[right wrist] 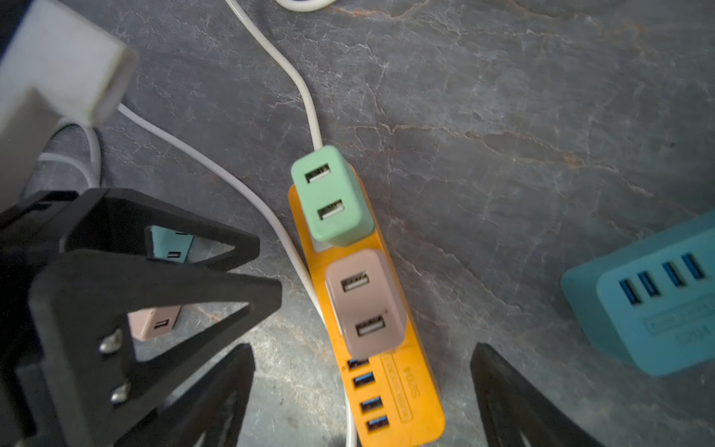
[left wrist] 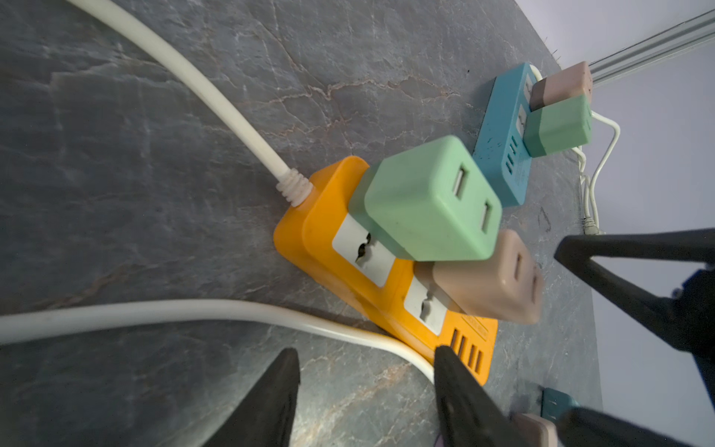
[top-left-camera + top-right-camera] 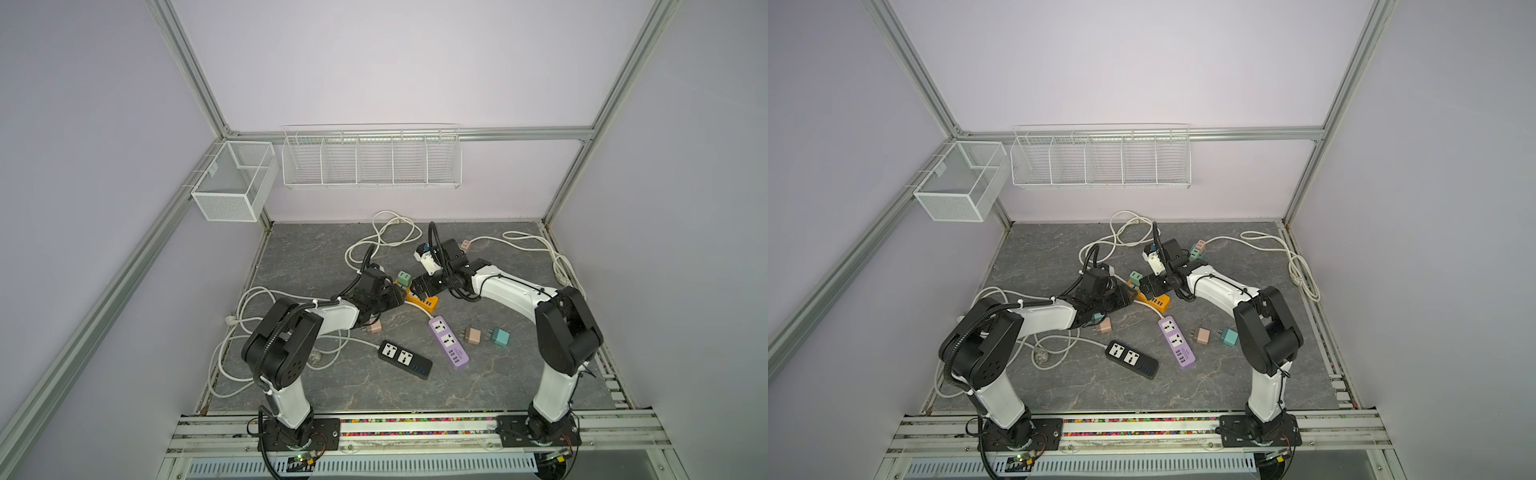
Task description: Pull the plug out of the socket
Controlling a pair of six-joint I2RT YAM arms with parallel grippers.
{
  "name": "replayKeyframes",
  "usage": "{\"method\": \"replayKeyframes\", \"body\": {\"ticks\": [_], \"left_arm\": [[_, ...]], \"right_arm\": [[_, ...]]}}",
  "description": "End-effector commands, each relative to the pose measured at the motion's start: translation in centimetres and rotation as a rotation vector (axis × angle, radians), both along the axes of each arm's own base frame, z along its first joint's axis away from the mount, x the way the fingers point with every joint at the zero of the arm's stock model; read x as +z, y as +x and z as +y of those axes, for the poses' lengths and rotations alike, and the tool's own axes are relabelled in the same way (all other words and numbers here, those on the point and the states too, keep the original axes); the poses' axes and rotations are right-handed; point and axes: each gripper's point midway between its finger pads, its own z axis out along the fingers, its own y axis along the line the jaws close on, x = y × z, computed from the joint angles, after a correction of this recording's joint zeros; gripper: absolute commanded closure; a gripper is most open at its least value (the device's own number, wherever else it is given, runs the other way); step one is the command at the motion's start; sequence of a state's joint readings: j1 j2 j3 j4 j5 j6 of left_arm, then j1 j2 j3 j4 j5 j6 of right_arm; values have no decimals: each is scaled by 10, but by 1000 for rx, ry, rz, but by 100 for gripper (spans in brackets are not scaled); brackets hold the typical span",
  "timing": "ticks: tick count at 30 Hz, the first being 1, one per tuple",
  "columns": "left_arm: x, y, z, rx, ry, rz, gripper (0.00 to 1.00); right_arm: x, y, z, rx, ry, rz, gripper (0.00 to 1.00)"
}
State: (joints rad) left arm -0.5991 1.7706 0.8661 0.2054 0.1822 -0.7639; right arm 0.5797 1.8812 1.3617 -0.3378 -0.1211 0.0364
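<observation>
This is a robot lab cell. An aluminium frame (image 3: 193, 70) and bare lilac walls (image 3: 395, 62) box in a slate tabletop (image 3: 478, 382). Wire baskets (image 3: 374, 183) hang behind.

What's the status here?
Left tool, right tool open, empty. Green cube charger, beige cube charger both in orange plastic power strip. White cable beside left tool.

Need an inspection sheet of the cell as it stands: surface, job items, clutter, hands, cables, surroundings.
Surface: grey stone-look tabletop.
Job's things: orange strip, with green adapter and beige adapter both plugged in.
Clutter: purple strip and black strip, sockets free; blue strip; loose beige adapter and teal adapter beside the purple one.
Hands: left hand open at the orange strip's left side; right hand open above the beige adapter; neither holds anything.
Cables: white cords looped across the table.
Surroundings: wire rack and mesh basket at the back.
</observation>
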Motion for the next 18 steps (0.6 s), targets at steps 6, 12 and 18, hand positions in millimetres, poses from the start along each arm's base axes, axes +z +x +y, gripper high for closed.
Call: {"method": "replayKeyframes", "body": {"ticks": [6, 12, 18], "left_arm": [[5, 10, 1, -15, 23, -33, 45], [0, 9, 4, -5, 2, -11, 46], [-2, 8, 6, 2, 0, -10, 46]], "right_arm": [[-21, 9, 8, 87, -79, 3, 24], [-29, 12, 16, 131, -80, 7, 37], [-41, 14, 17, 148, -98, 22, 45]]}}
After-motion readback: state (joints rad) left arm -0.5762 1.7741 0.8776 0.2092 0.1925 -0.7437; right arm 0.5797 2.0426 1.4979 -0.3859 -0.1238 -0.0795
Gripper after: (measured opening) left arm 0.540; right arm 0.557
